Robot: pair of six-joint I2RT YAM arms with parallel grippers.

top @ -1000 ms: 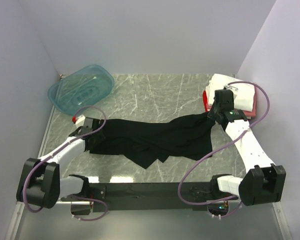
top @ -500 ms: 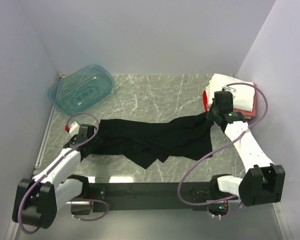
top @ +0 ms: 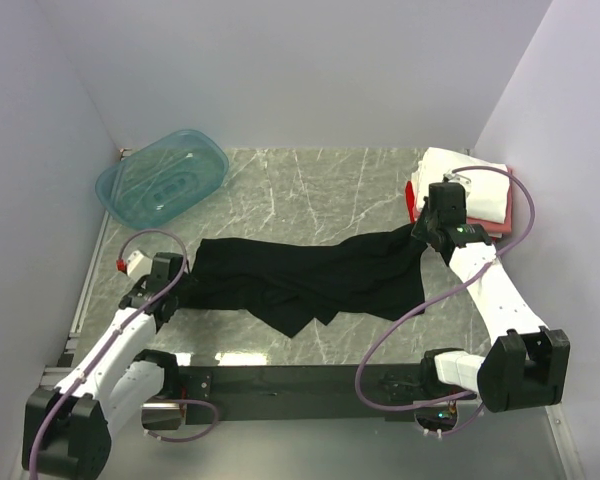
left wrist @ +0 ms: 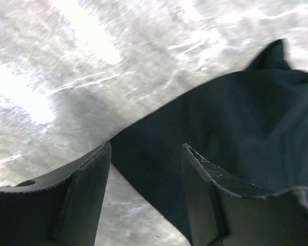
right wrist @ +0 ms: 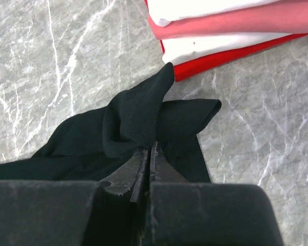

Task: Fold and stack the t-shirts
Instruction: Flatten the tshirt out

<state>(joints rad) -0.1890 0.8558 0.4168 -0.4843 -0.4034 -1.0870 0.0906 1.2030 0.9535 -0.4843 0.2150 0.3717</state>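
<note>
Black t-shirt [top: 310, 278] lay crumpled btwn both arms, outline lost in folds. Right gripper [right wrist: 149, 154] had its jaws pressed together, pinching a bunched corner. Folded white, pink & red shirts [right wrist: 231, 23] sat just beyond its tips, stack cut off at frame top. Left gripper [left wrist: 146, 151] had jaws spread over a blurred shirt edge; contact unclear.

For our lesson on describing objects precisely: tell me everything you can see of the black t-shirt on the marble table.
The black t-shirt is soft, matte cloth, unfolded and rumpled, stretched left to right across the marble table. Its right end is bunched and pinched in the shut right gripper, close by the stack of folded shirts. The open left gripper hovers at its left edge, holding nothing.
</note>
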